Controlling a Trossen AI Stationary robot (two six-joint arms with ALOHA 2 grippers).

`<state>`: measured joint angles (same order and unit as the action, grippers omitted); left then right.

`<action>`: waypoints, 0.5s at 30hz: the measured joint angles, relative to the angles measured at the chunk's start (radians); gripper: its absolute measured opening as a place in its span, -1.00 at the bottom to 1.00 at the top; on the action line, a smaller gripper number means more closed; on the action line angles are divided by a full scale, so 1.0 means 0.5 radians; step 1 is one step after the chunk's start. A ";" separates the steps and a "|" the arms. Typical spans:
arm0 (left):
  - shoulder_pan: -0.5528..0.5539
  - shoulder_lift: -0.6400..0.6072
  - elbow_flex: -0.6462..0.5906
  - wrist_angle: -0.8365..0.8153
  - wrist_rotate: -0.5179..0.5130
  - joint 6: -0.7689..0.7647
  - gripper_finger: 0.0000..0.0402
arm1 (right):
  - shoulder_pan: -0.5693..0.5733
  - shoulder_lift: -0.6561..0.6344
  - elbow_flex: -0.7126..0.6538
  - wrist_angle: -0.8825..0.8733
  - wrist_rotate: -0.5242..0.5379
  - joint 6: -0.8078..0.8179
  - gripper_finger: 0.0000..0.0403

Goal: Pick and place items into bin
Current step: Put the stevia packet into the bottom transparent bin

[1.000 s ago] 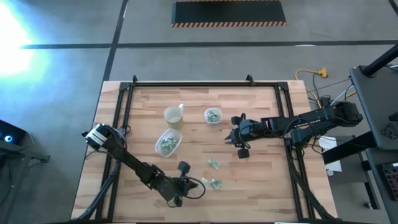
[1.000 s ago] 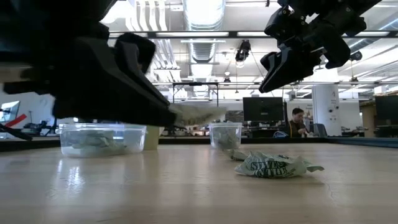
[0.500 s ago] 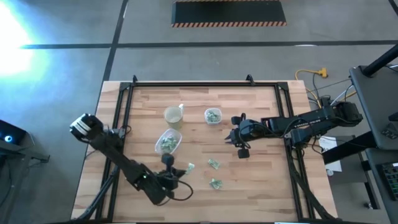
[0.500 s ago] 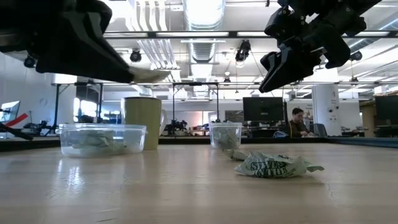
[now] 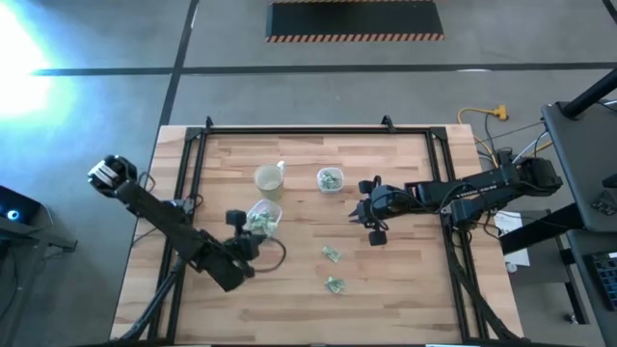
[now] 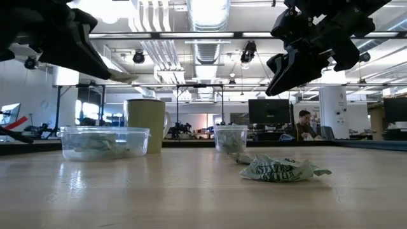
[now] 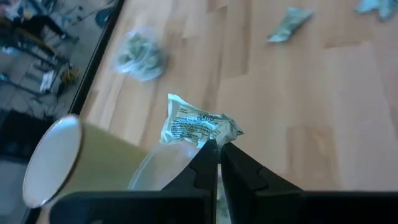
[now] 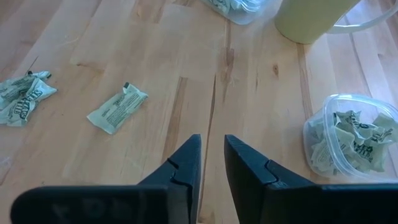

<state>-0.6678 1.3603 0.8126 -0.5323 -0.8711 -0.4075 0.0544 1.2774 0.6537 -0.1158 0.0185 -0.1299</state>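
Note:
My left gripper (image 7: pixel 213 148) is shut on one pale-green and white wrapped item (image 7: pixel 198 126) and hovers at the near-left rim of the oval clear bin (image 5: pixel 261 221), which holds several such items. The low view shows this gripper (image 6: pixel 114 74) high above the bin (image 6: pixel 105 142). Two more items (image 5: pixel 332 253) (image 5: pixel 335 284) lie flat on the wood. My right gripper (image 8: pixel 212 160) hangs over the table's middle right (image 5: pixel 370 224), narrowly open, with nothing between its fingers. My left gripper pinches the item's near edge (image 7: pixel 205 140) between its two fingertips. The fingers slant downward, coming from the table's near-left side. The crinkled item sticks out beyond the fingertips, lifted clear of the table, over the bin's rim (image 7: pixel 149 175).
A pale yellowish cup (image 5: pixel 269 178) stands just beyond the oval bin. A small round clear container (image 5: pixel 331 179) with items stands to its right. A black frame (image 5: pixel 193 164) runs along the table's left, far and right edges. Bare wood lies near the front edge.
My left gripper has risen from near the table's front edge and gone toward the far-left, to the oval bin, tipping up from steeply down to a slant. It stayed shut on the item, which came up off the wood with it.

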 joint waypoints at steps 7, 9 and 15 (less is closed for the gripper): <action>0.089 -0.180 -0.220 0.002 0.003 -0.179 -1.00 | 0.000 0.000 -0.001 0.003 0.000 0.000 -0.69; 0.098 -0.175 -0.274 0.012 0.006 -0.220 -1.00 | 0.000 0.000 -0.001 0.002 0.000 0.000 -0.70; 0.107 -0.135 -0.380 0.100 0.011 -0.221 -1.00 | 0.000 -0.001 -0.003 0.005 0.001 0.000 -0.70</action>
<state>-0.6144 1.2925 0.6228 -0.4824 -0.8658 -0.5179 0.0544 1.2770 0.6521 -0.1135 0.0189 -0.1299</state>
